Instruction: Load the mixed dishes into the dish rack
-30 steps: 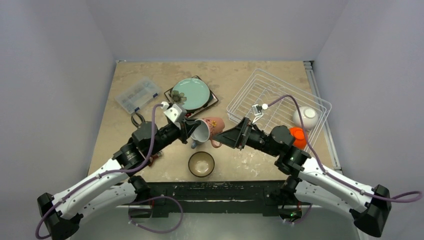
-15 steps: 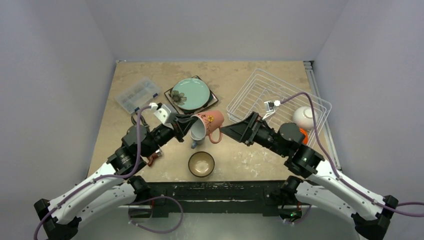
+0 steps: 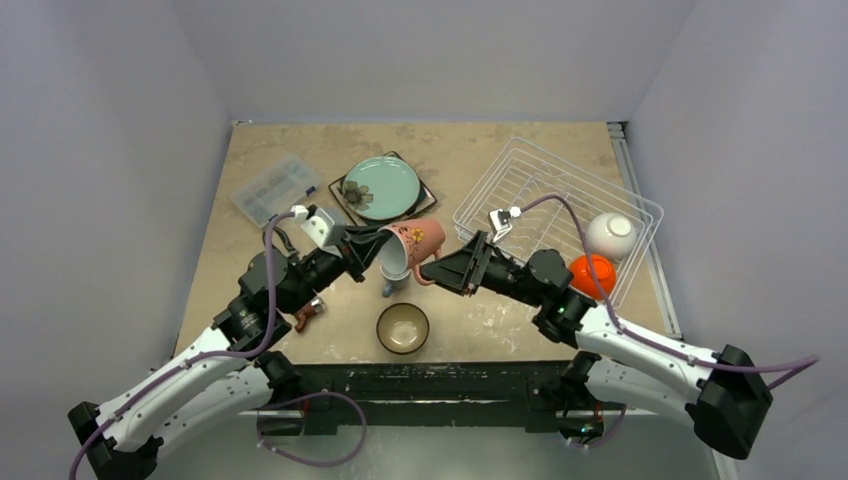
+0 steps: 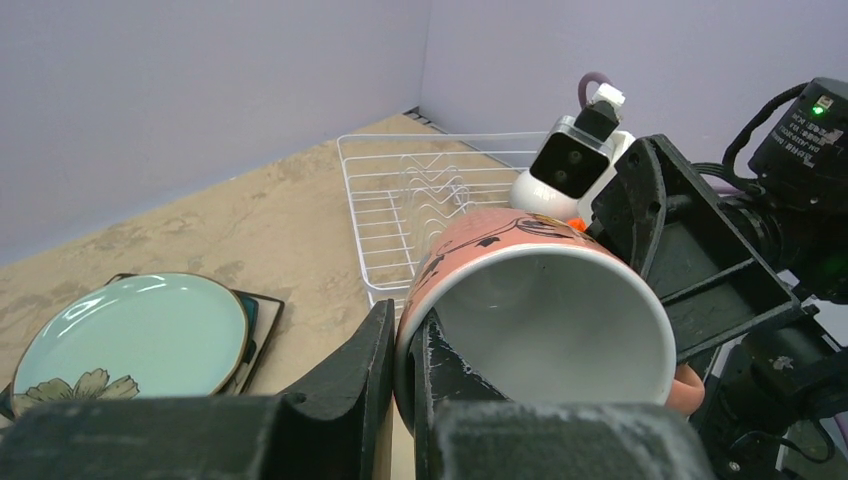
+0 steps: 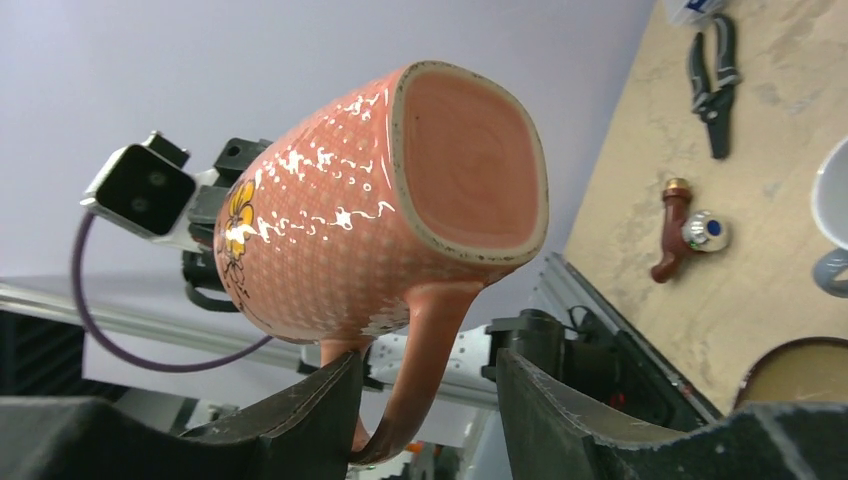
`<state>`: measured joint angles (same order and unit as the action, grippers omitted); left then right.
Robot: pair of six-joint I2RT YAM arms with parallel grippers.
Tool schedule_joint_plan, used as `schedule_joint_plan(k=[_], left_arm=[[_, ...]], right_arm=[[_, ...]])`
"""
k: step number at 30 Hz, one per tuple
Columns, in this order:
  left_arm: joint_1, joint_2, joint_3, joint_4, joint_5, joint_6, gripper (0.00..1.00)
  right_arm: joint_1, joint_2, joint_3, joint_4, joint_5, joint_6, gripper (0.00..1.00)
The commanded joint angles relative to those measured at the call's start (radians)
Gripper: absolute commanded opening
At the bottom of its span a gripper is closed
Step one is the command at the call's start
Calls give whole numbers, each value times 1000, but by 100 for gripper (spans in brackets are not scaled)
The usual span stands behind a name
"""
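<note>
The pink mug hangs tilted above the table, mouth toward my left arm. My left gripper is shut on its rim, one finger inside and one outside. My right gripper sits at the mug's base with the handle between its jaws; the jaws stand apart, the left one touching the handle and the right one with a gap. The white wire dish rack lies at the back right with a white bowl and an orange bowl in it.
A flowered teal plate rests on a square plate at the back centre. A pale blue mug stands under the pink one, and a brown bowl is near the front edge. A clear compartment box and pliers lie at the left.
My right gripper pulled back, then came in around the mug's handle, its jaws narrowing. My left gripper lifted the pink mug slightly up and to the left.
</note>
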<state>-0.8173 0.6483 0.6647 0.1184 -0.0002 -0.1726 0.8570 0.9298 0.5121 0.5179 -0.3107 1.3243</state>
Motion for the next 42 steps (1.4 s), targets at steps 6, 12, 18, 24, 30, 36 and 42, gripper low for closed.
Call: schedule_joint_plan(k=[6,12,18,24,30,36,42], left_arm=[[-4,-6,7,170,75,-59,0],[5,-21,1,174,73,-71,0],[12,-9,3,187,116,-96,0],[13,5,6,187,139,-99,0],[13,23,6,193,165,-99,0],[13,25,13,178,172,-97,0],[13,75,140,-48,117,-72,18]], right_arm=[[6,72,-101,553,-31,200,51],[8,-25,-104,422,34,88,64],[9,-32,-91,420,21,79,68],[25,59,-74,532,7,110,60],[27,131,-53,622,-16,138,46],[27,132,-84,636,3,145,0],[15,53,-70,446,38,104,0]])
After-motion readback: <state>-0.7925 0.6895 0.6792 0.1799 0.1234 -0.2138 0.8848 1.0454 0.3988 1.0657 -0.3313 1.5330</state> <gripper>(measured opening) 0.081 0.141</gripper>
